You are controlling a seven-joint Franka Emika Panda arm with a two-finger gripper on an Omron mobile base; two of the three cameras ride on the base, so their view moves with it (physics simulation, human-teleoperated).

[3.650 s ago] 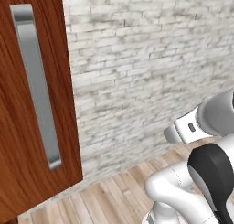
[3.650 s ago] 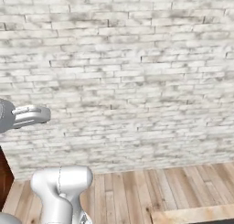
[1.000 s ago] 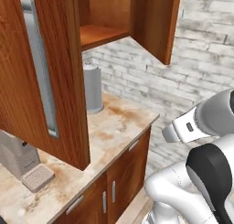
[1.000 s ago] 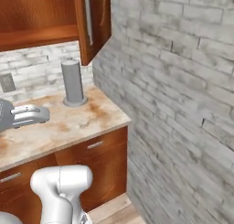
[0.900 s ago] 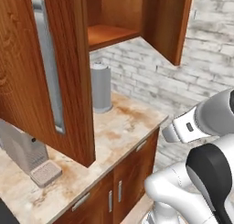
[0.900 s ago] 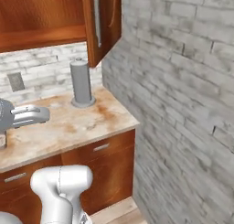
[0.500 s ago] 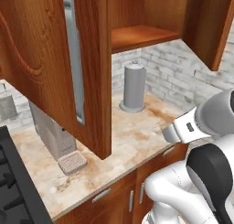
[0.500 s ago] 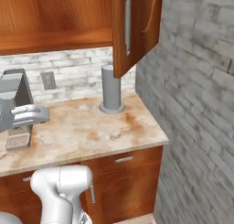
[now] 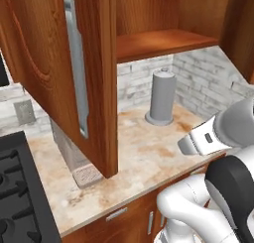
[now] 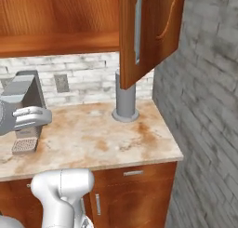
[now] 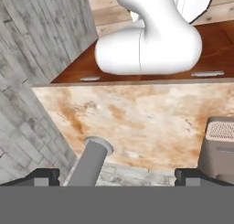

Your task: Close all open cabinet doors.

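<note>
Left cabinet door (image 9: 59,68): swung wide open, jutting out over the table, long silver bar handle (image 9: 77,68) facing the left base camera, lower edge hanging above the coffee machine.
Right cabinet door (image 10: 151,31): open too, standing out from the wall cabinet by the grey brick side wall, bar handle (image 10: 138,27) on its face, lower corner in front of the top of the grey cylinder.
Cabinet interior: wooden shelf (image 9: 163,41) exposed between the two open doors.
Table (image 10: 93,134): marbled beige-and-rust top, running to the brick wall at its right end.
Grey cylinder (image 9: 162,95): upright on a round base near the back corner of the table, seen from above in the hand view (image 11: 89,163).
Coffee machine (image 10: 25,110): grey, by the backsplash, drip grille (image 9: 89,175) at its foot.
Stove (image 9: 17,197): black, at the left end of the table.
Tool (image 11: 117,175): spread wide, tips far apart at the bottom of the hand view, pinching nothing, looking down on the table from above.
Outlet (image 10: 61,83): on the brick backsplash beside the coffee machine.
</note>
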